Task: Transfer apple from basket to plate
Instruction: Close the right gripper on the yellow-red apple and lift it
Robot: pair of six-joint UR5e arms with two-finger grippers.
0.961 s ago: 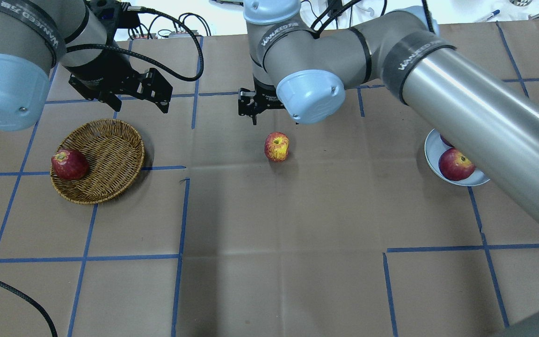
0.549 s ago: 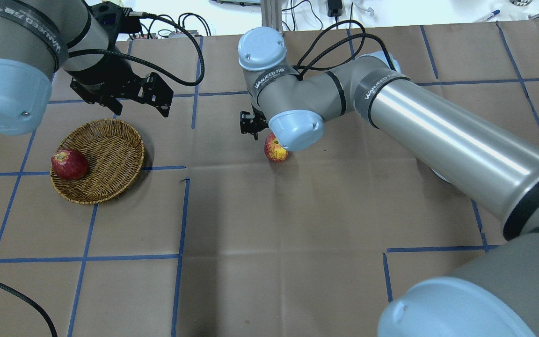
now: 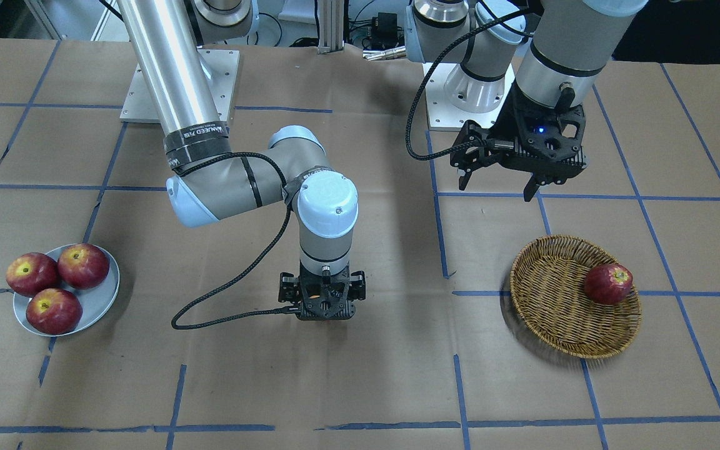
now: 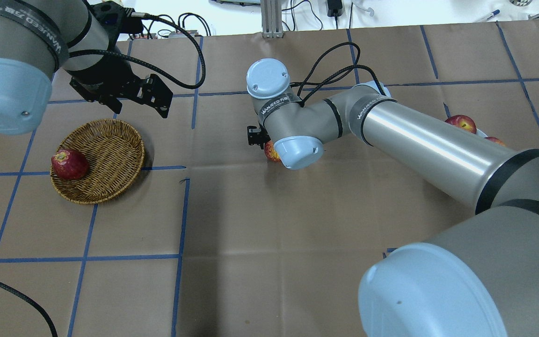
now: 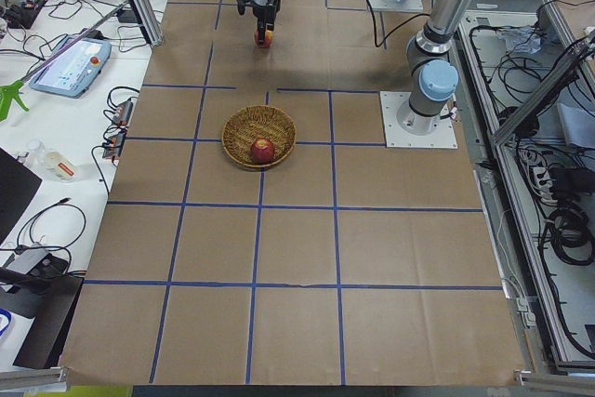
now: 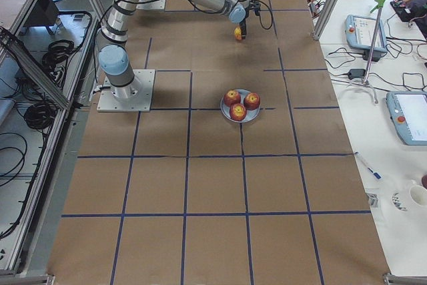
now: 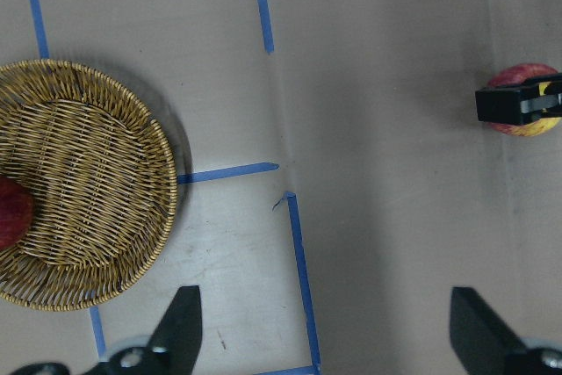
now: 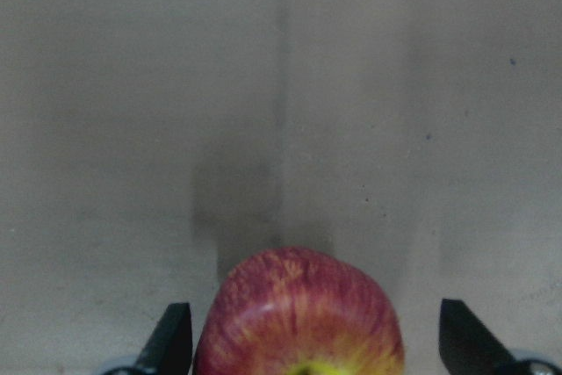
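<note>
The pale red-and-yellow apple (image 8: pixel 299 309) sits on the table's paper, away from the basket and the plate. My right gripper (image 8: pixel 318 340) is lowered over it, open, with one finger on each side and gaps to the apple. In the overhead view my right wrist hides most of the apple (image 4: pixel 269 152). The wicker basket (image 4: pixel 110 150) stands at the left and holds a dark red apple (image 4: pixel 69 164). My left gripper (image 3: pixel 496 189) hovers open and empty behind the basket (image 3: pixel 550 306). The blue-grey plate (image 3: pixel 102 299) lies at the robot's right.
Three deep red apples (image 3: pixel 54 281) fill the plate. My long right forearm (image 4: pixel 419 140) crosses the table. A black cable (image 3: pixel 229 312) loops from my right wrist down to the gripper. Blue tape lines grid the brown paper.
My right arm has come down and its open gripper has lowered around the pale apple. The apple has not moved. My left gripper has stayed almost still.
</note>
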